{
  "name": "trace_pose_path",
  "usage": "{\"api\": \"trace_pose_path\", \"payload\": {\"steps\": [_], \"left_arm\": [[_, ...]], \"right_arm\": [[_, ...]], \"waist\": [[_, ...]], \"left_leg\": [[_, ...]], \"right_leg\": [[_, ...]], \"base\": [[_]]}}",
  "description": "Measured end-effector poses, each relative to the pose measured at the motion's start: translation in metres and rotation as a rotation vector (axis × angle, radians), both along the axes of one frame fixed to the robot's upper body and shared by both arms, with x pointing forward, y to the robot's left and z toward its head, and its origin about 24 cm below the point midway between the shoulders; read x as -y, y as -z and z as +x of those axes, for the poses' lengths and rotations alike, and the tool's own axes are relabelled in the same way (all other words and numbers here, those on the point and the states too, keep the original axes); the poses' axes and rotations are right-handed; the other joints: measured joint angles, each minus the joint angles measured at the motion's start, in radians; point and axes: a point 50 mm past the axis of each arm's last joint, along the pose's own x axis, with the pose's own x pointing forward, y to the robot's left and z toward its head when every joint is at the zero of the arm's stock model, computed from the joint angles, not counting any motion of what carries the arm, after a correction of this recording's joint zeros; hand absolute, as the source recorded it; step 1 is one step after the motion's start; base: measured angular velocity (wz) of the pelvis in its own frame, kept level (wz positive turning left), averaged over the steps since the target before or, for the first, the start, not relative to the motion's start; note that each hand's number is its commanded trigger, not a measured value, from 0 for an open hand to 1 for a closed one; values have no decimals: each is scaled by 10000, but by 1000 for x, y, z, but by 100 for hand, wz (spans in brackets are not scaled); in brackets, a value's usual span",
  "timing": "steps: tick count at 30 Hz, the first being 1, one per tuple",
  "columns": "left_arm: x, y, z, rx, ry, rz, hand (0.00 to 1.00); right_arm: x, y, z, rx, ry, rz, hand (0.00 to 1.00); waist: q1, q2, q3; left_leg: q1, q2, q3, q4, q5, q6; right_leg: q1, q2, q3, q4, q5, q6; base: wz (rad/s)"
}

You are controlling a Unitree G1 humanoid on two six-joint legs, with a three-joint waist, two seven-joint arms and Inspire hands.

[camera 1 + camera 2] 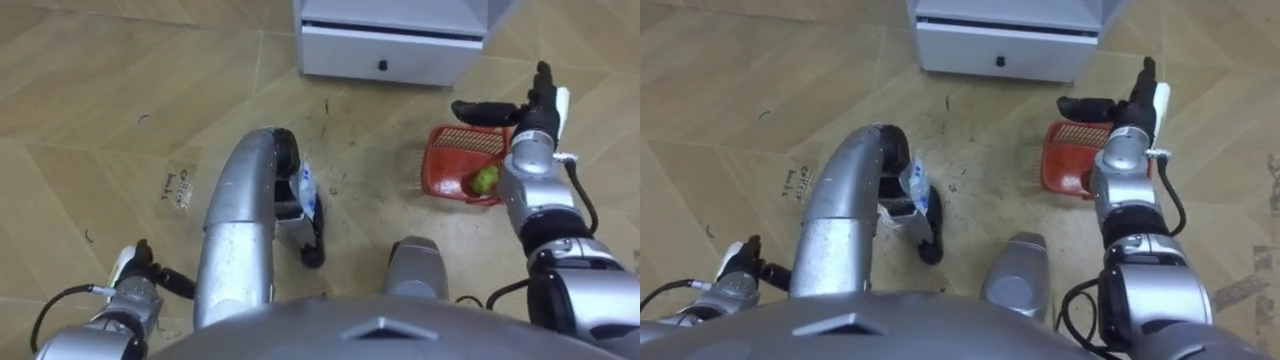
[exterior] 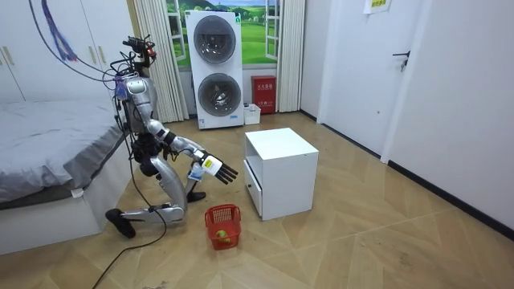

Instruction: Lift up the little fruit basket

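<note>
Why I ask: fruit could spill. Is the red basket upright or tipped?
Upright: the basket stands on the floor, its open top up, with a green fruit lying inside.

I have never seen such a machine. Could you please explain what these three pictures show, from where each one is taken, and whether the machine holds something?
It is a humanoid robot with two arms and hands like a person's. Two pictures come from the two eyes of a camera on its head, looking down. The third comes from a camera standing in the room: it shows the robot kneeling on the floor between a bed and a white cabinet. On the floor stands a red basket with a green fruit inside. The right hand hovers open above the basket, apart from it. The left hand hangs low beside the left leg. Nothing holds the basket yet.
</note>
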Motion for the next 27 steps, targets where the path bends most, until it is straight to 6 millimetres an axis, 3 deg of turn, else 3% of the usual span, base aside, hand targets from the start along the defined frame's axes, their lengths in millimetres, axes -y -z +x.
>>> {"api": "trace_pose_path", "payload": {"steps": [6,9,13,14,15,17,21,27], "left_arm": [[2,1,-7,11,264,90,0],[4,3,-15,-162,555,60,0],[8,5,-27,-509,1028,-94,0],[16,8,-27,-532,1013,-312,0],[20,9,-29,-570,993,-442,0],[23,11,-37,-760,912,-673,0],[23,11,-40,-860,923,-747,0],[25,12,-39,-954,1125,-931,0]], "right_arm": [[-1,7,-11,-253,71,1,0],[-2,9,-14,-315,146,-67,0],[-2,13,-20,-487,112,-185,0],[0,9,-16,-422,-77,-359,0],[0,8,-14,-378,-109,-375,0],[-7,11,-16,-496,-392,-340,0],[-10,10,-14,-488,-654,-463,0],[-2,7,-13,-471,-787,-980,0]], "waist": [[-300,-112,-62],[-615,-252,-96],[-752,-462,-130],[-686,-168,-61],[-637,-116,-26],[-620,-141,-43],[-580,-226,-74],[-536,-194,-92]], "left_leg": [[4,-97,29,98,7,-13],[13,-143,30,167,57,-181],[-317,-236,-34,713,-44,-644],[-628,-187,-363,1003,-64,-864],[-775,-227,-505,1019,-6,-990],[-883,-433,-669,841,168,-1326],[-892,-434,-671,606,281,-1553],[-862,-405,-717,546,325,-1637]], "right_leg": [[64,25,81,305,-2,3],[152,50,94,488,-68,-79],[366,84,147,1191,-469,-293],[277,366,163,1443,-502,-393],[140,485,218,1496,-511,-388],[-75,493,363,1555,-524,-398],[-280,494,431,1658,-526,-391],[-365,567,457,1717,-528,-385]], "base": [[6],[10],[9],[-11],[-22],[-8],[0],[-1]]}}
